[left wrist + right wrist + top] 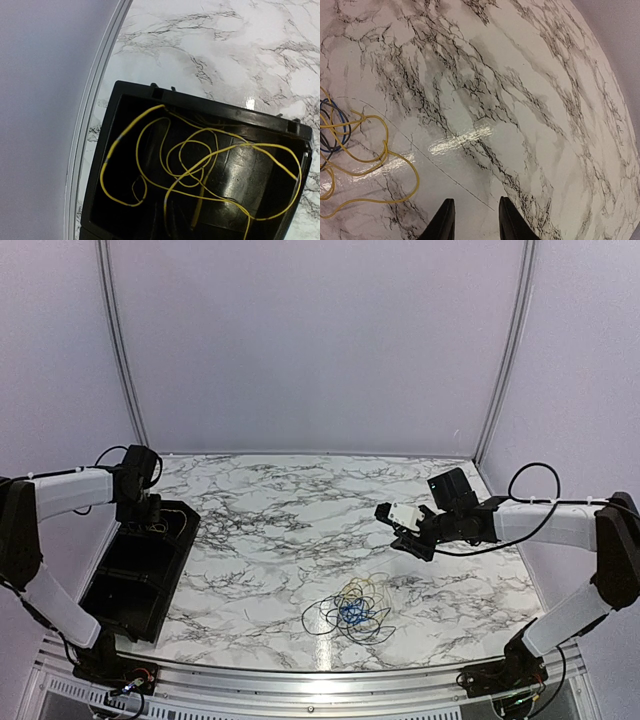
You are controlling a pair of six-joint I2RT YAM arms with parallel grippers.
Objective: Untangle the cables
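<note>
A loose tangle of thin cables [350,610] lies on the marble table near the front: cream-yellow loops, a bright blue one [349,613] and black ones. My right gripper [408,543] hovers behind the tangle. Its wrist view shows the gripper [475,215] open with nothing between its fingers, and yellow loops [418,180] and a blue strand [347,131] at the left. My left gripper [150,512] hangs over the black tray [140,570]. A yellow cable [101,172] lies coiled in the tray [200,100]. The left fingers are out of the wrist view.
The tray sits at the table's left edge beside a metal rail [95,115]. Pale walls close in the back and both sides. A hair-thin dark line [445,172] runs diagonally over the marble ahead of the right fingers.
</note>
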